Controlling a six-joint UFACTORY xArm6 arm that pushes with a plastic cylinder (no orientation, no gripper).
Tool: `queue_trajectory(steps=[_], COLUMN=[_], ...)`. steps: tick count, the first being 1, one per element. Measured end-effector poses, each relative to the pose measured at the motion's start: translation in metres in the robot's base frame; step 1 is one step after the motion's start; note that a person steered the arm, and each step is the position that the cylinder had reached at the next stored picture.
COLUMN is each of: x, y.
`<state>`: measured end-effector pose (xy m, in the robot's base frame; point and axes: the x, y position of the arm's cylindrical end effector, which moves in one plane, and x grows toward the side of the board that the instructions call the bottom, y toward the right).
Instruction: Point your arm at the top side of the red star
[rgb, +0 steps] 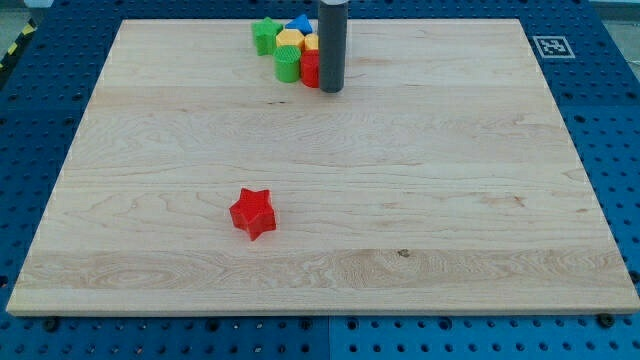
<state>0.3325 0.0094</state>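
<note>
A red star (253, 212) lies alone on the wooden board, left of centre toward the view's bottom. My tip (331, 89) is near the view's top, right beside a cluster of blocks, far up and to the right of the red star. The rod comes down from the top edge of the view.
The cluster at the view's top holds a green star (265, 34), a blue block (299, 24), a yellow block (290, 40), a green block (288, 64) and a red block (311, 68) touching the rod. A marker tag (551, 46) sits at the board's top right corner.
</note>
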Motion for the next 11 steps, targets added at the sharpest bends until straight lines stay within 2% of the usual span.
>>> queue_trajectory(steps=[1,3,4,7,8,11], x=[0.000,0.047,0.047,0.059,0.087,0.091], y=[-0.005,-0.011,-0.011,-0.095,-0.109,-0.130])
